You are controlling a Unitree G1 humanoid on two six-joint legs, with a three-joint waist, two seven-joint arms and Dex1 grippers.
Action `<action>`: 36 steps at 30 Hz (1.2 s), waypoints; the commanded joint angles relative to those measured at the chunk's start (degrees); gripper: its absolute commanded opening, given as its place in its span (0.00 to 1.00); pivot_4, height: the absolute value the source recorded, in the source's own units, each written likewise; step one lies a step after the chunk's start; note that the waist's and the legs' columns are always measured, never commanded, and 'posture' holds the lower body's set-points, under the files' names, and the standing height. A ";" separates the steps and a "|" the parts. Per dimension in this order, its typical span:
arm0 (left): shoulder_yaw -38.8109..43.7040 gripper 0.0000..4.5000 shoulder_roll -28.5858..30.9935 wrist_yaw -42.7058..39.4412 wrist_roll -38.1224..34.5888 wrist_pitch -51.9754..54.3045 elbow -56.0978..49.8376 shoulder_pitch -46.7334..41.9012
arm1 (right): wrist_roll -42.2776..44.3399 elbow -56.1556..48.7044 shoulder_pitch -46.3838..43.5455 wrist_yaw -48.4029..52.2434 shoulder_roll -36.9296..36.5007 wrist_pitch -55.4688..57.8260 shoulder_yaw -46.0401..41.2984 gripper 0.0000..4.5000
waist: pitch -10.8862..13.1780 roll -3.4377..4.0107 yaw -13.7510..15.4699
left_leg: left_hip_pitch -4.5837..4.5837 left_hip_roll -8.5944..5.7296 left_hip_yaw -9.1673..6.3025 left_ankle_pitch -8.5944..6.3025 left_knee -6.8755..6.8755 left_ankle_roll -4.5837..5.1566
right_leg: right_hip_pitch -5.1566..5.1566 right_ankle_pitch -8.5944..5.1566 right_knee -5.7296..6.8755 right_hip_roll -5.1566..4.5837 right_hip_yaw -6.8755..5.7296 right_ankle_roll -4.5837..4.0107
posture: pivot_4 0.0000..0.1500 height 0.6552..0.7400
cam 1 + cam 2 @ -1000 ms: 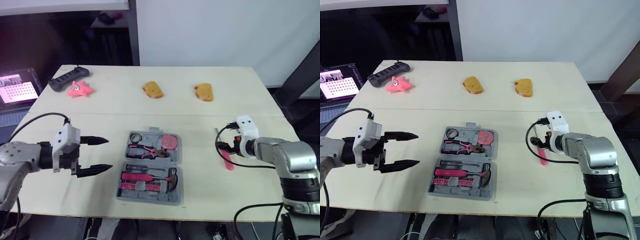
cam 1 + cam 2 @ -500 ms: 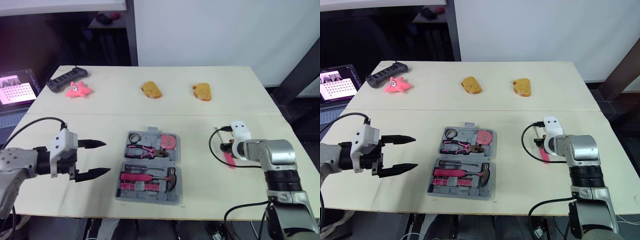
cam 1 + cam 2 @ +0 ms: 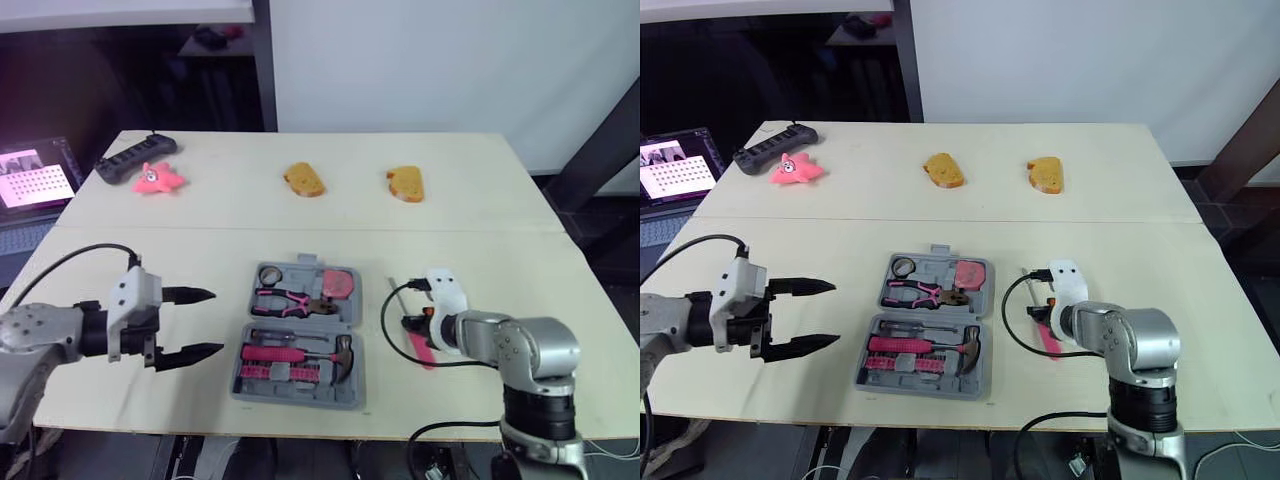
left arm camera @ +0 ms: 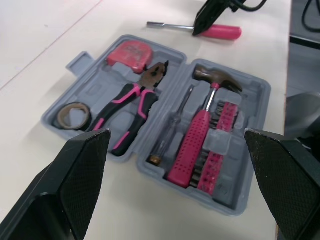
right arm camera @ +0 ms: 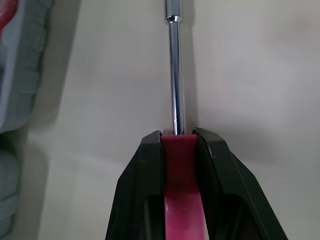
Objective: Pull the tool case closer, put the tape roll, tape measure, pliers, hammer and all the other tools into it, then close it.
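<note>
- Tool case (image 3: 300, 335): grey, lying open and flat on the table (image 3: 500, 230), near the front edge and between the two arms.
- Front half of the case: the hammer (image 3: 305, 352), pink-handled, sits in its recess with the head toward the robot's right. A slim screwdriver (image 3: 283, 337) lies just behind it and a row of pink bits (image 3: 275, 373) just in front.
- Rear half of the case: the pliers (image 3: 292, 300), with pink-and-black handles, occupy the middle. The tape roll (image 3: 270, 275) is in the left corner and the pink tape measure (image 3: 343, 283) in the right corner.
- Left gripper (image 3: 190, 325): hovers over bare table to the left of the case, apart from it. Its fingers are spread wide with nothing between them, and the tips point toward the case.
- Right gripper (image 5: 177, 136): low over the table to the right of the case, fingers clamped on a pink-handled screwdriver (image 3: 420, 350) (the wrist view shows both pads pressed to the handle just short of the shaft). The steel shaft points away from the robot and lies beside the case edge without touching it. Whether the tool rests on the table or is lifted cannot be told.
- Far side of the table, well apart from the case: two bread pieces, one (image 3: 305, 180) near the middle and one (image 3: 405, 183) to its right.
- Far left corner: a pink starfish toy (image 3: 155, 179) just beside a black power strip (image 3: 135, 158).
- Beyond the table's left edge: a lit screen (image 3: 35, 178).
</note>
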 commanded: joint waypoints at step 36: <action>8.96 1.00 -2.21 2.96 -1.45 -1.78 -4.60 8.60 | -47.56 42.62 -33.07 67.53 -39.05 -140.29 51.49 0.99 | 0.43 0.19 0.03 | -0.42 -0.02 0.09 0.02 0.18 -0.03 | -0.36 0.09 -0.01 -0.15 -0.12 0.13 | 1.00 1.00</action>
